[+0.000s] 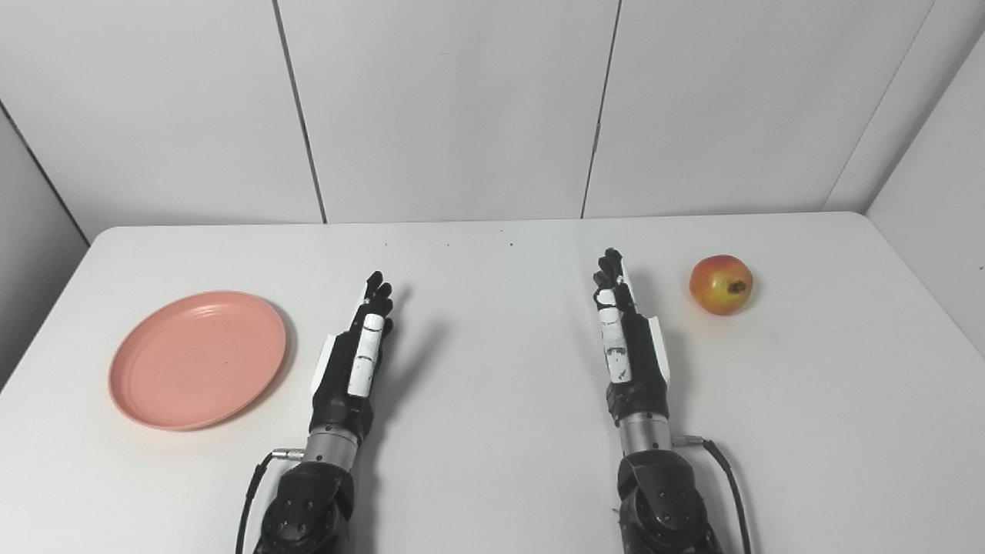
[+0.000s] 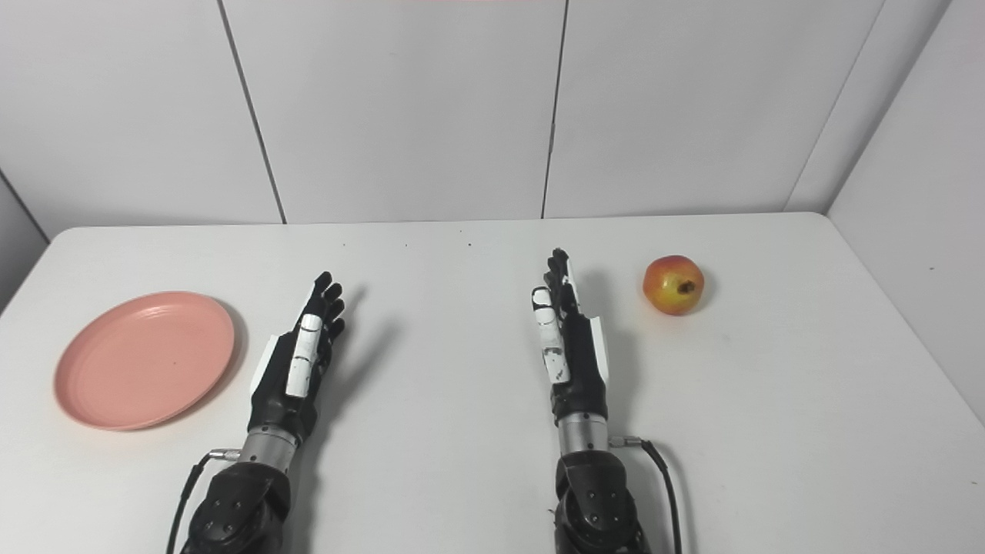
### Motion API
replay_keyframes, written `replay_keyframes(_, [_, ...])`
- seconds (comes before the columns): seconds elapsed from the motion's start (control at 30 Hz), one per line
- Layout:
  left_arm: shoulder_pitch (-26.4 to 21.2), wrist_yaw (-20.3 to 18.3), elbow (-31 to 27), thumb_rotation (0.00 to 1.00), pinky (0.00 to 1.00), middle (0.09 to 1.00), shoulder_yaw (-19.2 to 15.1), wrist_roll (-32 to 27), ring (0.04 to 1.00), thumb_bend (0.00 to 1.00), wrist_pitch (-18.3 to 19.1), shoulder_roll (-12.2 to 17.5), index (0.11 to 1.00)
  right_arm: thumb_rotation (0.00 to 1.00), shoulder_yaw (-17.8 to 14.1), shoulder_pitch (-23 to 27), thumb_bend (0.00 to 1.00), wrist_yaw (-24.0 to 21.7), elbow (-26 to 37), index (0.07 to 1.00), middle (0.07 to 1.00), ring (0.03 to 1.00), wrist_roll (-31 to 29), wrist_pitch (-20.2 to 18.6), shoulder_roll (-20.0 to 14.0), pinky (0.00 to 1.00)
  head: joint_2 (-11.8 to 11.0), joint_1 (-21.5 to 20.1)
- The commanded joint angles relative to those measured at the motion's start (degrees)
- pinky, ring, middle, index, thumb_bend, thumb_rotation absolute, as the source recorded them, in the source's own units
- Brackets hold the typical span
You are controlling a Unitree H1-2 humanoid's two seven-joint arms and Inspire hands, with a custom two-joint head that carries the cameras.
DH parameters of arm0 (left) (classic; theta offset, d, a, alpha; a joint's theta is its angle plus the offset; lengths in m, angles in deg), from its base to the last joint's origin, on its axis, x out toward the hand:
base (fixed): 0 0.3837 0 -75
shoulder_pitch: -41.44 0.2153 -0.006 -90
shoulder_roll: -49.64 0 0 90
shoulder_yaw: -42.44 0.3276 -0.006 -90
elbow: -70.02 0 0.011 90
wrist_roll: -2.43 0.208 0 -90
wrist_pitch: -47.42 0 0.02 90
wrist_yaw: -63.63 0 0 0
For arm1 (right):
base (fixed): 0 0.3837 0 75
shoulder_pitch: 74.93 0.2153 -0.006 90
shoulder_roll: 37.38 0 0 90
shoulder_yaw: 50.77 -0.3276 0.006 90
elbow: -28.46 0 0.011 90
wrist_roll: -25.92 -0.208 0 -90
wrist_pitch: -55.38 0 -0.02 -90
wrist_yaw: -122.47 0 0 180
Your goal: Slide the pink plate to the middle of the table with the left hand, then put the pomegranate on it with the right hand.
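Observation:
A pink plate (image 1: 198, 358) lies flat on the white table (image 1: 492, 369) at the left. A red-yellow pomegranate (image 1: 721, 285) sits at the right. My left hand (image 1: 355, 358) is open and empty, fingers stretched forward, just to the right of the plate and apart from it. My right hand (image 1: 627, 338) is open and empty, fingers stretched forward, left of the pomegranate and apart from it. The same scene shows in the right eye view, with the plate (image 2: 144, 358), the pomegranate (image 2: 674, 285), the left hand (image 2: 298, 362) and the right hand (image 2: 568, 342).
White wall panels (image 1: 462, 108) stand behind the table's far edge and along its right side. Cables run from both wrists toward the near edge. Bare table surface lies between the two hands.

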Motion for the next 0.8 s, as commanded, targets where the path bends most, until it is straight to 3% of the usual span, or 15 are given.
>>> replay_keyframes(0.0, [-1.0, -0.3, -1.7, 1.00, 1.00, 1.000, 0.3, 0.2, 1.000, 0.72, -0.7, 0.0, 1.000, 1.00, 0.1, -1.8, 0.63, 0.0, -1.9, 0.976, 0.974, 0.969, -0.1, 1.9, 0.4, 0.98, 0.0, 0.0])
replay_keyframes(0.77, [-1.2, -0.1, -1.9, 1.00, 1.00, 1.000, 0.9, 1.6, 1.000, 0.71, -0.2, 0.5, 1.000, 1.00, 0.1, -1.8, 0.64, 0.3, -1.8, 0.976, 0.972, 0.966, 0.1, 2.1, 0.5, 0.97, 0.1, 0.0])
